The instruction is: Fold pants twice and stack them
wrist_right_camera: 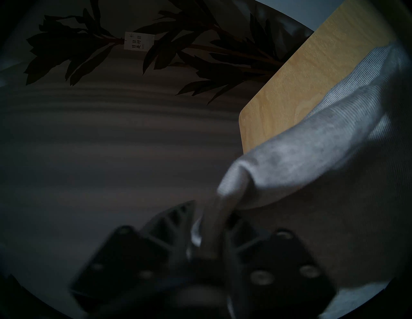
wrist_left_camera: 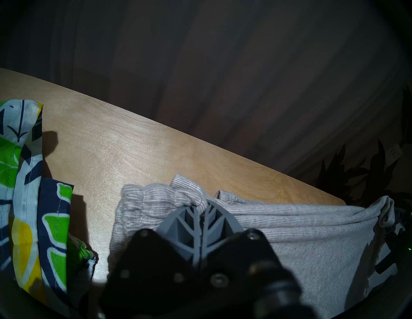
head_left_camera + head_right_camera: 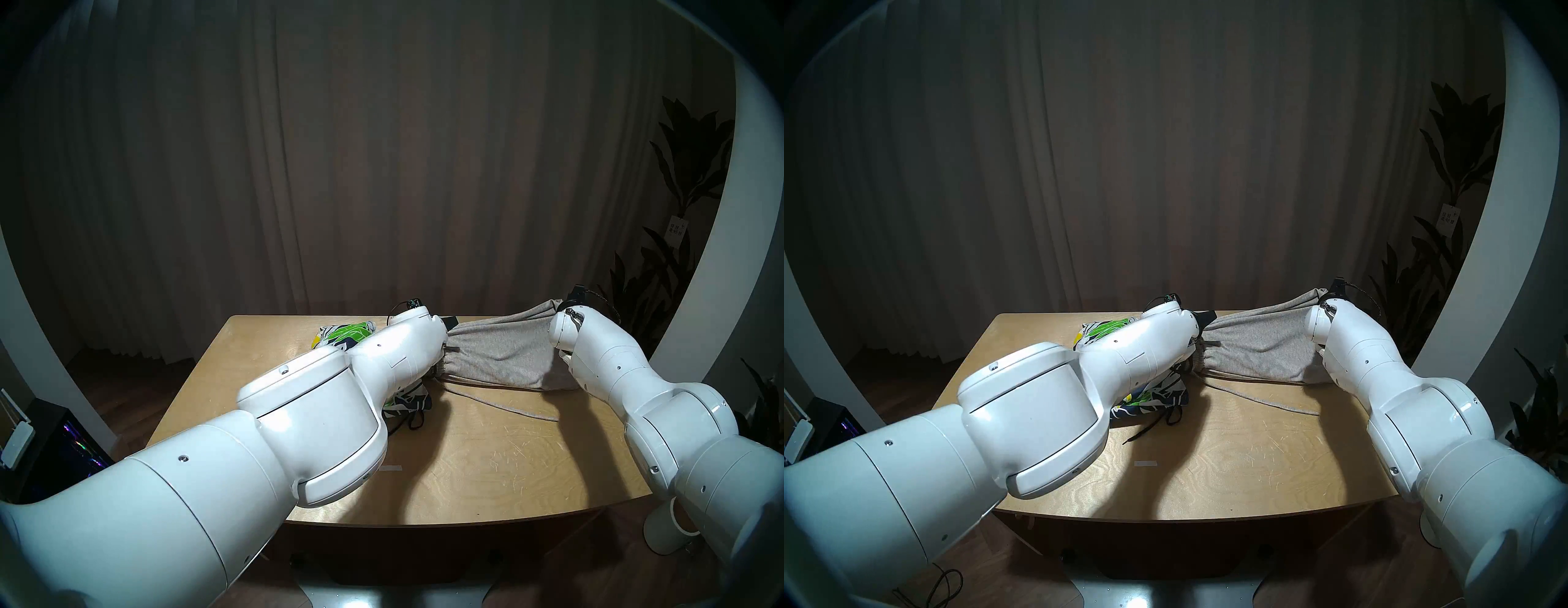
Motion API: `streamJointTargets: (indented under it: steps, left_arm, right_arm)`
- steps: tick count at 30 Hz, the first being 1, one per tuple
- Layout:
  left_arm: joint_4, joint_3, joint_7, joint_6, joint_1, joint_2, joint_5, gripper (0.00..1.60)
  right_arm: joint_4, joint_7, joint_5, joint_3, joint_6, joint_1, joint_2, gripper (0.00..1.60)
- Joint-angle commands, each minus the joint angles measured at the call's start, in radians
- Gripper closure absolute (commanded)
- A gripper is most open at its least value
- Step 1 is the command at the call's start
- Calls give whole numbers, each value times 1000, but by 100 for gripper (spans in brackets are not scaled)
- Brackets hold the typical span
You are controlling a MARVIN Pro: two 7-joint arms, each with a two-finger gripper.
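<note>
Currently, the left tool [image 2: 201, 219] is closed on the gathered elastic waist of the grey shorts [image 3: 505, 354], which are stretched from it across to the right tool [image 1: 209, 225] above the surface [image 3: 488, 458]. At the right tool, a fold of the grey fabric lies between parted fingers; whether it is gripped cannot be told. To the left of the left tool, the leaf-print shorts [image 2: 33, 200] lie folded on the surface.
</note>
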Motion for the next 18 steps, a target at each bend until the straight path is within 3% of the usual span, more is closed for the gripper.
streamJointTargets:
  steps: [1,10,18]
  left_arm:
    - [-2,-1,3,-11,-21,-1,0,160]
    - [-6,1,7,-10,-24,-6,-1,160]
    - [-11,2,11,-8,-24,-13,0,160]
  right_arm:
    - [-28,12,-1,9,-5,22,19,0]
    - [-67,12,9,20,-13,29,46,0]
    - [-49,-120,-29,-19,-28,61,78,0]
